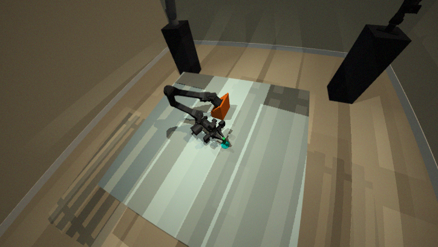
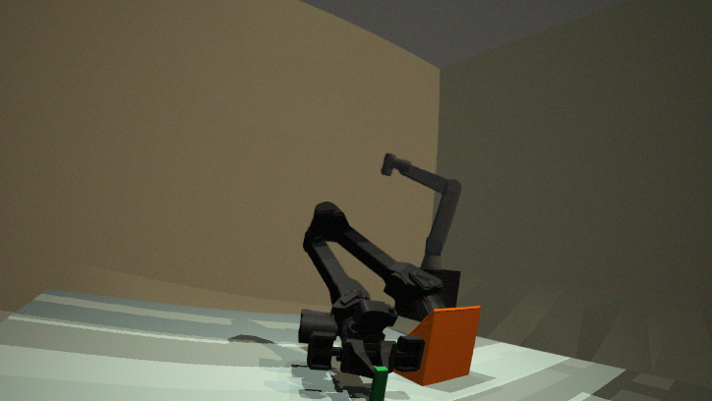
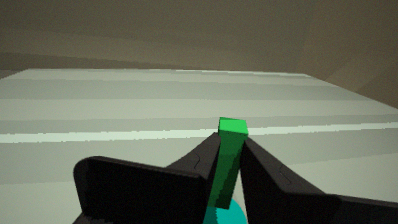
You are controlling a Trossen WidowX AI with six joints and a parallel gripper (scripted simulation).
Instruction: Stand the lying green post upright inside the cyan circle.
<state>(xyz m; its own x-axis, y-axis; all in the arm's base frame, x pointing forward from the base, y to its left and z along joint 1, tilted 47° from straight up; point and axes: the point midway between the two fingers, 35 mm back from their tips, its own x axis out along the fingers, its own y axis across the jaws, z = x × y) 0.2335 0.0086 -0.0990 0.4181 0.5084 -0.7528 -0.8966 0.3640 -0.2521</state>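
The green post (image 3: pixel 230 160) (image 2: pixel 380 382) (image 1: pixel 224 140) stands nearly upright between my two dark fingers. My gripper (image 3: pixel 229 141) (image 1: pixel 222 138) is shut on the post near its top end. The cyan circle (image 3: pixel 231 216) (image 1: pixel 225 145) lies on the mat right under the post's lower end; in the wrist view only a part of it shows below the fingers. I cannot tell whether the post's foot touches the mat. The arm reaches low over the mat from its base at the back.
An orange wedge-shaped block (image 1: pixel 221 106) (image 2: pixel 444 343) stands on the pale mat (image 1: pixel 190 184) just behind the gripper. Two tall black pedestals carrying other robot arms, one at the far edge (image 1: pixel 180 46) and one at the right (image 1: pixel 366 64), rise beyond the mat.
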